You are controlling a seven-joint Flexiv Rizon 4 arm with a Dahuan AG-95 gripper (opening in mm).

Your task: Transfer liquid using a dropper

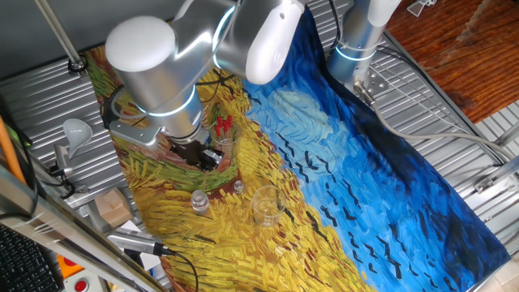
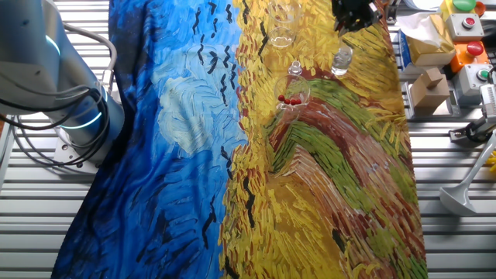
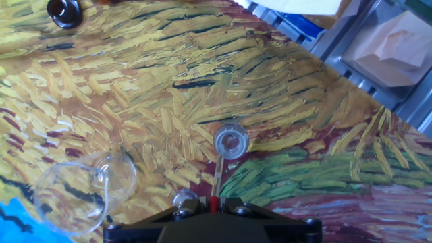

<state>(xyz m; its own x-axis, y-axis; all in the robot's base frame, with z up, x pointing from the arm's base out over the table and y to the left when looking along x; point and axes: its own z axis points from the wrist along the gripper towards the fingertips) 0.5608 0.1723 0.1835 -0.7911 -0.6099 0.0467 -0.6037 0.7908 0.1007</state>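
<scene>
In the hand view my gripper (image 3: pixel 213 202) is shut on the red bulb of a dropper (image 3: pixel 218 178). Its clear stem points away from me, and its tip ends at the near rim of a small round glass bottle (image 3: pixel 231 142). A clear beaker (image 3: pixel 81 192) stands to the left, and a small vial (image 3: pixel 183 198) sits right beside my fingers. From the side, the gripper (image 1: pixel 203 156) hangs low over the yellow cloth, with the bottle (image 1: pixel 199 201) and the beaker (image 1: pixel 266 204) in front of it. Behind it, another beaker (image 1: pixel 223 130) holds spare red-bulbed droppers (image 2: pixel 291 99).
A dark bottle (image 3: pixel 65 11) stands at the far left of the hand view. A cardboard box (image 3: pixel 398 47) sits just off the painted cloth's edge on the metal table. The second arm's base (image 1: pixel 357 40) is at the back, and buttons (image 2: pixel 473 50) lie beside the cloth.
</scene>
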